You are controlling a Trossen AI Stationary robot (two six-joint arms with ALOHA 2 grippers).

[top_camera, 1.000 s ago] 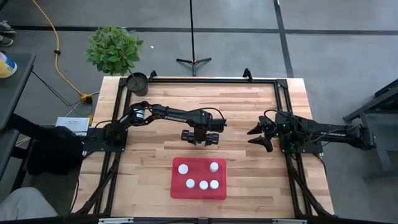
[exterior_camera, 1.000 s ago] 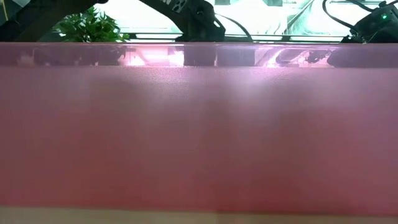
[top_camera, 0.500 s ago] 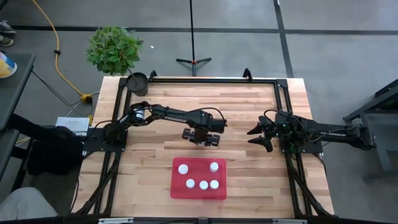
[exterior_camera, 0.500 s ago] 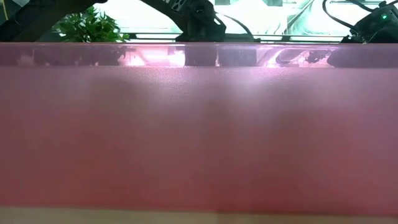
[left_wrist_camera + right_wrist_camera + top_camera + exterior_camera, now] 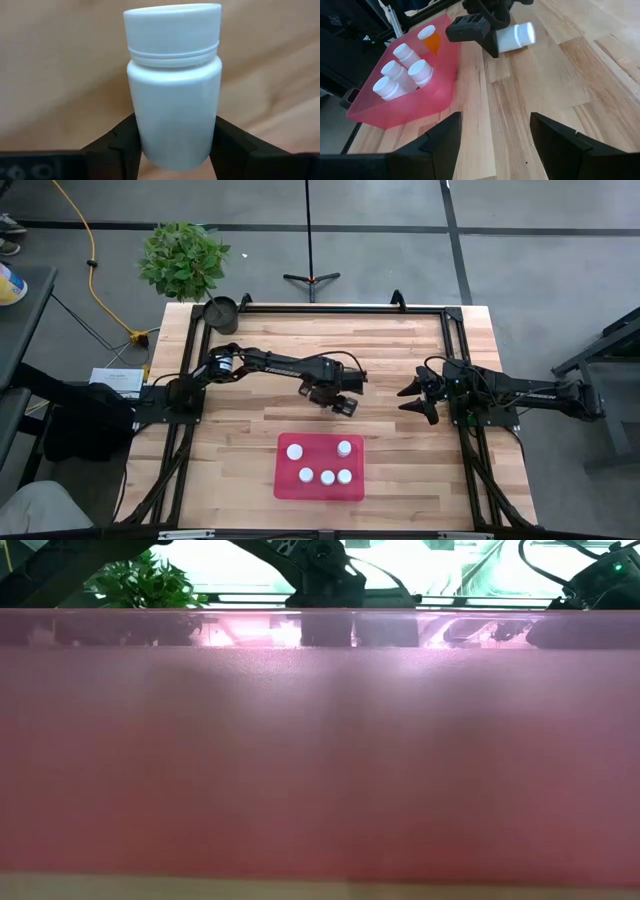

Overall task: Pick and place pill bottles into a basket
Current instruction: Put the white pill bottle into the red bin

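Observation:
A white pill bottle (image 5: 172, 90) lies on its side on the wooden table, just beyond the basket's far edge, its cap toward the table's far edge. My left gripper (image 5: 330, 398) stands over it, pointing down, and is shut on it. The red basket (image 5: 320, 492) sits near the front edge and holds several upright pill bottles (image 5: 402, 70), one of them amber (image 5: 431, 40). My right gripper (image 5: 495, 145) waits open at the table's right side (image 5: 420, 400), holding nothing. In the low view the basket's wall (image 5: 320, 760) fills nearly the whole picture. My left gripper pinches the white bottle's body (image 5: 145, 135) between its two fingers (image 5: 122, 145), near the bottom end and away from the cap. The fingers come from above, pointing down, and lie across the bottle. The bottle lies level along the table.
A small dark pot (image 5: 221, 313) and a green plant (image 5: 183, 260) stand at the table's far left corner. A black frame rail (image 5: 340, 310) runs along the far edge. Bare wood lies between the basket and my right gripper.
My left gripper has stayed over the same spot, rolled about its downward axis, and drawn its fingers together around the white bottle. The bottle lies where it was. My right arm has kept still.

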